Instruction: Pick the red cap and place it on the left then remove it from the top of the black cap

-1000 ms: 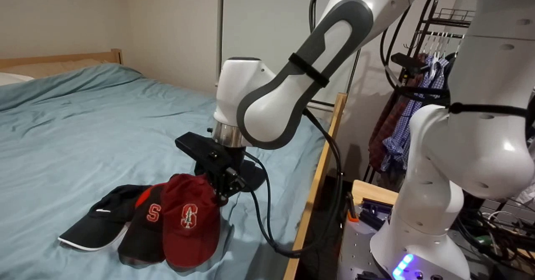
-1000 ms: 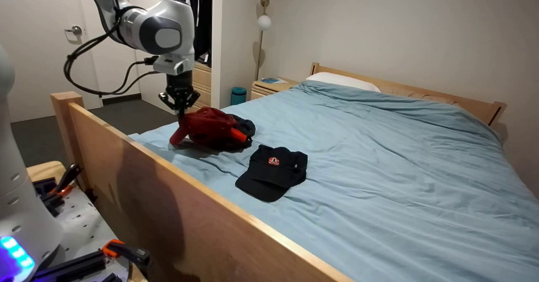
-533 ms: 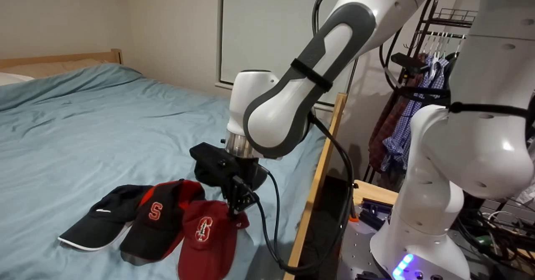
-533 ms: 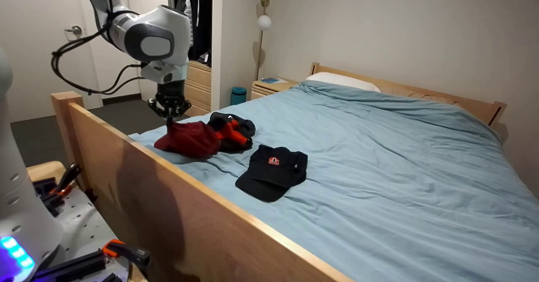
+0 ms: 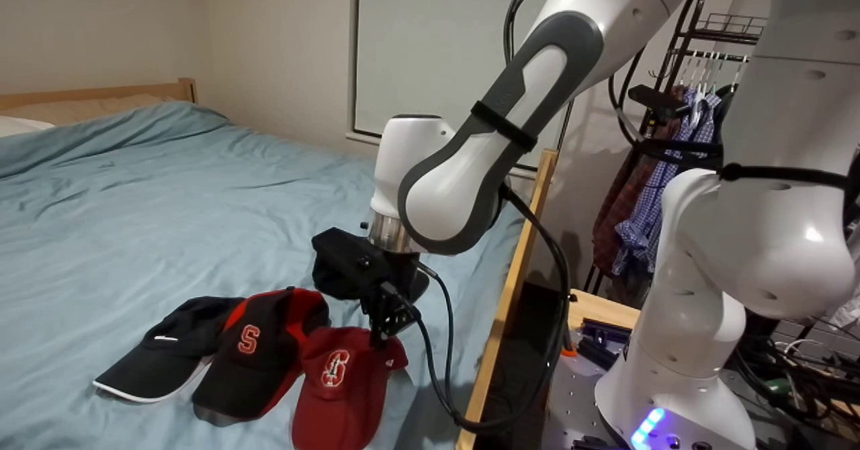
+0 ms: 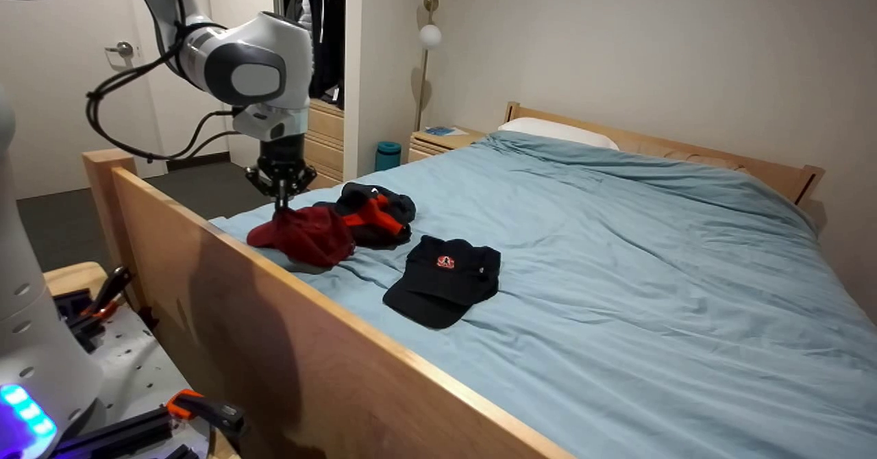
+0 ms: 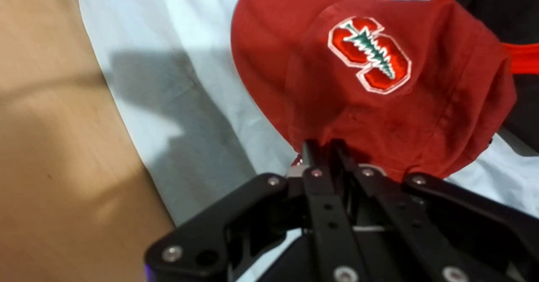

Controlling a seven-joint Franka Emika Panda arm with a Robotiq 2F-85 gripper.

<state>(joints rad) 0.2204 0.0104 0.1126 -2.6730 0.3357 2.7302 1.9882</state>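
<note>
Red cap (image 5: 342,393) moved toward footboard (image 6: 356,377)

On the bed (image 6: 651,294): one white-edged black cap (image 5: 164,352), two dark others (image 5: 252,373), one red, brim (image 5: 329,430) and long axis down-frame in an exterior view. Gripper (image 7: 324,147) fingers nearly meet at its crown, clamping unclear.

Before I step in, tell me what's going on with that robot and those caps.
The robot arm has its claw at the side of the red cap, jaws close together; whether they grip cloth is hard to tell. That cap seems to rest on the bed, beside the black-and-red cap. On that one's other side lies the white-edged black cap.
</note>
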